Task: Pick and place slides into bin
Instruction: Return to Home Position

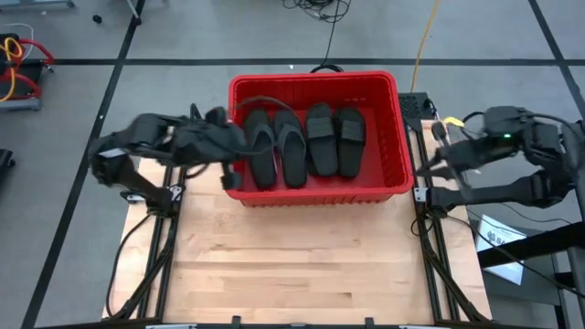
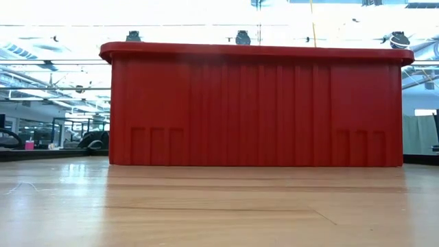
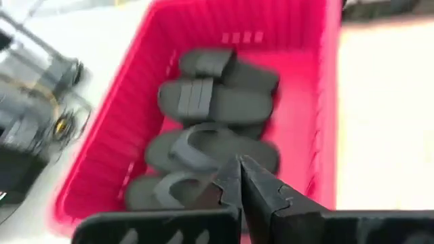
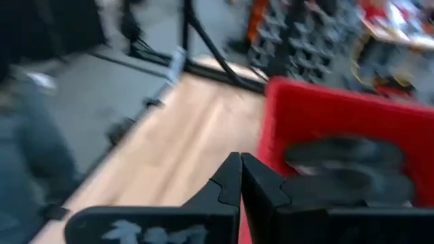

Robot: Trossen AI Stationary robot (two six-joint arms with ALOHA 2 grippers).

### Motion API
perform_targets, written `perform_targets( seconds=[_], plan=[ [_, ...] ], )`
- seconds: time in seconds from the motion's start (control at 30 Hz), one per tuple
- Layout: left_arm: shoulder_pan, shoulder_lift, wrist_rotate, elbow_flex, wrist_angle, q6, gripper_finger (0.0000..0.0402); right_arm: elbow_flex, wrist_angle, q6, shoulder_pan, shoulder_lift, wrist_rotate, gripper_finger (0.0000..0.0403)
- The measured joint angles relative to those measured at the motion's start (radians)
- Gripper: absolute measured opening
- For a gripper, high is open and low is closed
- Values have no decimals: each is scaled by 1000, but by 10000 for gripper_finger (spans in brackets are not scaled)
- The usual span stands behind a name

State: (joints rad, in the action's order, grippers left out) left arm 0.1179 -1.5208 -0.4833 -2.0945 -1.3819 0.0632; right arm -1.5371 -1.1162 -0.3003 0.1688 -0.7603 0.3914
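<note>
At the left side of the table (image 1: 302, 265), the left arm reaches in toward the bin (image 1: 311, 80). The left hand (image 1: 236, 146) hangs above the bin's left end wall, pointing across it. Seen from its own wrist, the left hand (image 3: 239, 166) is narrow, its two dark fingers pressed tip to tip with nothing between them. Below and beyond it lies the inside of the bin (image 3: 135, 102). The red bin stands on the far half of the table, and the low view shows its long ribbed wall (image 2: 254, 103) flat on the wooden table (image 2: 206, 206). Four black slides (image 1: 291, 151) show inside, lying side by side with their length running from the near wall to the far one. The two on the left are thong-style and the two on the right (image 1: 335, 137) have wide straps; whether more lie under them cannot be told. Right of the bin, off the table's right edge, the right arm is folded with the right hand (image 1: 434, 164) near the bin's right end wall but apart from it. From its wrist the right hand (image 4: 240, 163) is also narrow, fingertips together and empty, with a corner of the bin (image 4: 305, 108) ahead.
</note>
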Motion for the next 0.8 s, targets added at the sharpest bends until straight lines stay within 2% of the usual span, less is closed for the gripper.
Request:
perform_targets(
  seconds=[0.17,0.43,0.6,0.73,0.8],
  plan=[
    [24,217,62,253,206,1,9,87,101,49,-1,52,206,0],
    [37,553,228,661,558,19,11,339,253,101,-1,138,367,0],
    [37,730,311,878,714,27,3,458,376,125,0,201,447,0],
    [36,855,364,1035,803,39,8,527,392,101,-1,268,616,0],
    [36,919,389,1102,830,51,11,557,406,80,-1,305,662,0]
  ],
)
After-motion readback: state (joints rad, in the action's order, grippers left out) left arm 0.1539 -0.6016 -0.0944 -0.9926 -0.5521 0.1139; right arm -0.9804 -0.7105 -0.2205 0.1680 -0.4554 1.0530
